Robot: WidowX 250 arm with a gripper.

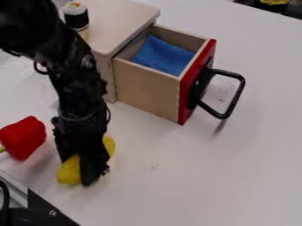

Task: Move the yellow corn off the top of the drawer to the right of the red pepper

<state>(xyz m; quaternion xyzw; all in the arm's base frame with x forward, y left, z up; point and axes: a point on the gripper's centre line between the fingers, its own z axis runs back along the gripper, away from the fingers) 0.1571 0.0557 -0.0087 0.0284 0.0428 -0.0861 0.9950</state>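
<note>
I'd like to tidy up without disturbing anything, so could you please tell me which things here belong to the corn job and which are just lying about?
For the job:
yellow corn, at the gripper
red pepper
wooden drawer unit

Lying about:
blue cloth, in the open drawer
sushi-like toy, near the arm

The table (236, 190) is viewed from above at a slant, from fairly near; the drawer (146, 93) is looked down into and seen along one side, its front turned toward the view's right
</note>
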